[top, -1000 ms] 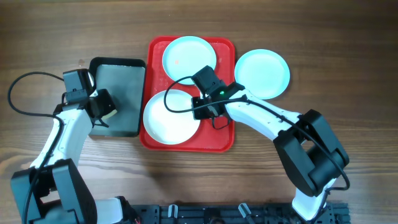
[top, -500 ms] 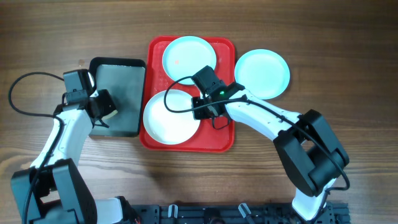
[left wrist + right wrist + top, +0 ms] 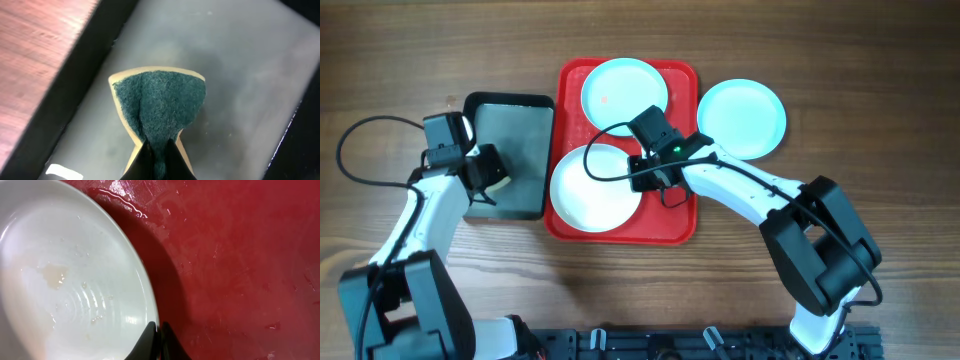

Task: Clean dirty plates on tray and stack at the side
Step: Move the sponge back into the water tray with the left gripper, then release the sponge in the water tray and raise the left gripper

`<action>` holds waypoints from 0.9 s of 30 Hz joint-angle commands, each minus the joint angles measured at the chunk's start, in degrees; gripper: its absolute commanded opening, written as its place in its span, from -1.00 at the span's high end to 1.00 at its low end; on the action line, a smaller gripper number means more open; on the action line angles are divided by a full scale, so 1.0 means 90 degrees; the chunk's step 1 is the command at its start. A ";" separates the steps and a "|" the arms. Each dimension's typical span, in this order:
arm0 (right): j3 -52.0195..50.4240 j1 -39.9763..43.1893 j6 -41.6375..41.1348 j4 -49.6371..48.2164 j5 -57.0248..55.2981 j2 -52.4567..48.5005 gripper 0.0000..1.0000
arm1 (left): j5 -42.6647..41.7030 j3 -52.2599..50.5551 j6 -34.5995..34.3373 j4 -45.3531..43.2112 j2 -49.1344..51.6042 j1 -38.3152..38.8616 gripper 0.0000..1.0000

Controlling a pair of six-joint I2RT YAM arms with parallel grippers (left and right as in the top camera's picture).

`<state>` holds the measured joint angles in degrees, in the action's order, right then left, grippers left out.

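Currently the left gripper [image 3: 159,152] clamps the sponge [image 3: 160,100] above the grey tray [image 3: 240,55]; the white plate [image 3: 70,285] lies to its right, rim pinched by the right gripper [image 3: 159,330].

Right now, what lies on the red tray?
A white plate and a smudged light blue plate lie on the red tray. The right gripper, pinching the white plate's rim, hides part of both from overhead.

Item: left arm [image 3: 420,215], right arm [image 3: 740,190], with white link shells, black joints, one black looped cable [image 3: 355,135] each. Fitted left pincer [image 3: 157,150], right pincer [image 3: 157,326]: black tapered fingers. One green light [image 3: 672,152], right wrist.
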<state>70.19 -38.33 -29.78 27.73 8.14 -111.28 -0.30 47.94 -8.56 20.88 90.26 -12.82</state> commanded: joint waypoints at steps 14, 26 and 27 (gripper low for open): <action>-0.0063 -0.0051 -0.0024 -0.0032 0.0095 0.0090 0.51 | -0.0474 -0.0053 0.0427 -0.0342 0.0425 -0.0017 0.24; -0.0155 -0.0051 -0.0049 -0.0170 0.0083 0.0087 0.59 | -0.0634 0.0024 0.0401 -0.0347 -0.0707 -0.0017 -0.33; -0.0221 -0.0051 -0.0066 -0.0262 0.0083 0.0087 0.58 | -0.0634 0.0024 0.0401 -0.0342 -0.0843 -0.0017 -0.48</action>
<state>69.91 -38.33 -29.95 26.87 8.14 -111.28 -4.91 47.88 -5.21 17.93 88.03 -12.82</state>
